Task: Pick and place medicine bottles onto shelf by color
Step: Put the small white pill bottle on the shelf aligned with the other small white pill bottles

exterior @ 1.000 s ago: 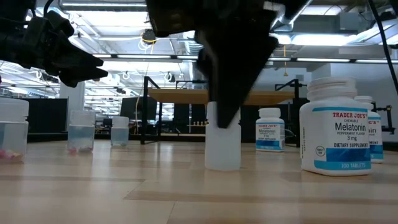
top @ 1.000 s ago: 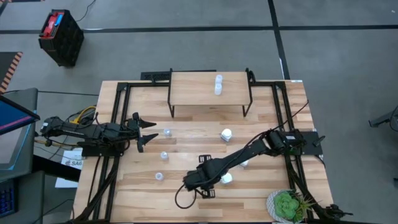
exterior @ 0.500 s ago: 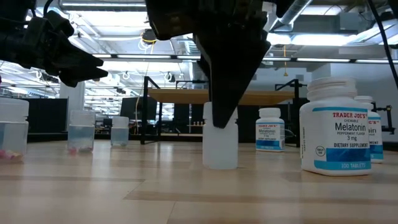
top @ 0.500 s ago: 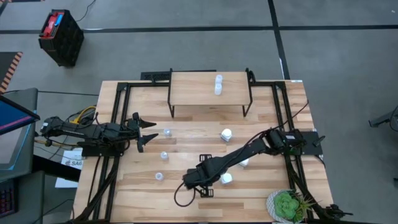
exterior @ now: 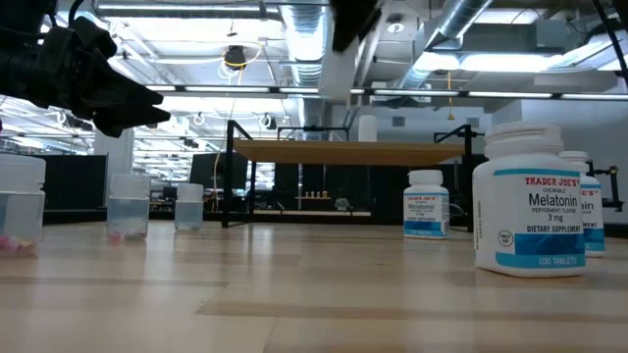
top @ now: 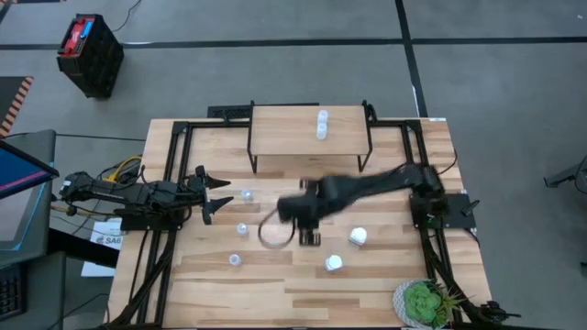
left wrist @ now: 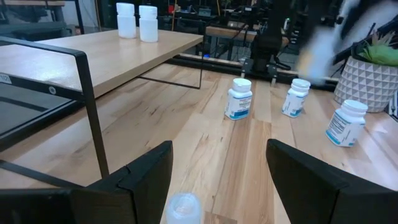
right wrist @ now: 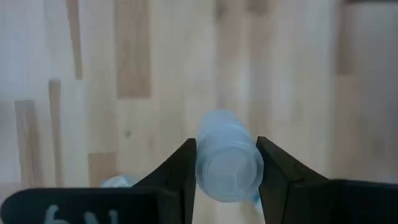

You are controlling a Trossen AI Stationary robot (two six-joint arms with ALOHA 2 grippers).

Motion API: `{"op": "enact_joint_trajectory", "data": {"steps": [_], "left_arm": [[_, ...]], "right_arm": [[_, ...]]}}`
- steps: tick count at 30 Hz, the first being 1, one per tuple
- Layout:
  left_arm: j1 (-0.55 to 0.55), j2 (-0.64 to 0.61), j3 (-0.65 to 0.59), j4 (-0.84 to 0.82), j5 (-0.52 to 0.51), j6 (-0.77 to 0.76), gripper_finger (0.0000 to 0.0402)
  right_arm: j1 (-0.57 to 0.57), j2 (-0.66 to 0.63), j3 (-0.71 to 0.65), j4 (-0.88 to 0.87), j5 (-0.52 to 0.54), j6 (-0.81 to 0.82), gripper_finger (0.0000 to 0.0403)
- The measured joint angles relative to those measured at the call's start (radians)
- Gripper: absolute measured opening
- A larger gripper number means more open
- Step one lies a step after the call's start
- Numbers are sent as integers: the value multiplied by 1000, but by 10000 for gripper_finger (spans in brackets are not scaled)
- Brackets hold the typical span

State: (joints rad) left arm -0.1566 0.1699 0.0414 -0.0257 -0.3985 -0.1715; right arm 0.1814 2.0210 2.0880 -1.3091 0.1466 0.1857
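My right gripper (right wrist: pixel 227 177) hangs above the middle of the table (top: pixel 292 209), shut on a small pale-blue translucent bottle (right wrist: pixel 229 163). In the low view the bottle (exterior: pixel 339 74) hangs high above the tabletop. My left gripper (top: pixel 216 194) is open and empty at the table's left; a pale-blue bottle (left wrist: pixel 183 208) stands just beneath it. Three pale-blue bottles (top: pixel 242 229) stand at the left. White labelled bottles (top: pixel 357 236) stand at the right. The light-wood shelf (top: pixel 284 128) on black legs carries two white bottles (top: pixel 322 125). My right gripper pinches the pale-blue bottle's two opposite sides (right wrist: pixel 205 168) between its two fingers, near the bottle's upper end. The fingers come from above, pointing down. The bottle hangs about upright below the fingers, clear of the table.
A green potted plant (top: pixel 422 302) stands at the near right corner. Three white bottles (left wrist: pixel 239 98) stand on the table's right half, one near the shelf. Black frame rails (top: pixel 174 165) run along both sides of the table. Bare wood lies in front of the shelf.
My right gripper has lifted the pale-blue bottle off the table and carried it up and toward the far edge, toward the shelf. The bottle has left its standing place in the near middle and now hangs clear. The move is fast and blurred.
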Motion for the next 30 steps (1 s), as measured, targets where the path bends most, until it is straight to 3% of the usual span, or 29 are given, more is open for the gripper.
{"op": "enact_joint_trajectory", "data": {"steps": [9, 18, 23, 30], "left_arm": [[0, 0, 0, -2, 37, -34, 245], [0, 0, 0, 0, 28, 0, 245], [0, 0, -4, 38, 23, 90, 245], [0, 0, -4, 46, 20, 179, 245]], "right_arm": [[-212, -141, 1, -1, 65, -160, 134], [-424, -137, -12, -192, 17, -188, 134], [-489, -139, -43, -150, 12, -218, 134], [-565, -123, -66, -100, -40, -96, 134]]}}
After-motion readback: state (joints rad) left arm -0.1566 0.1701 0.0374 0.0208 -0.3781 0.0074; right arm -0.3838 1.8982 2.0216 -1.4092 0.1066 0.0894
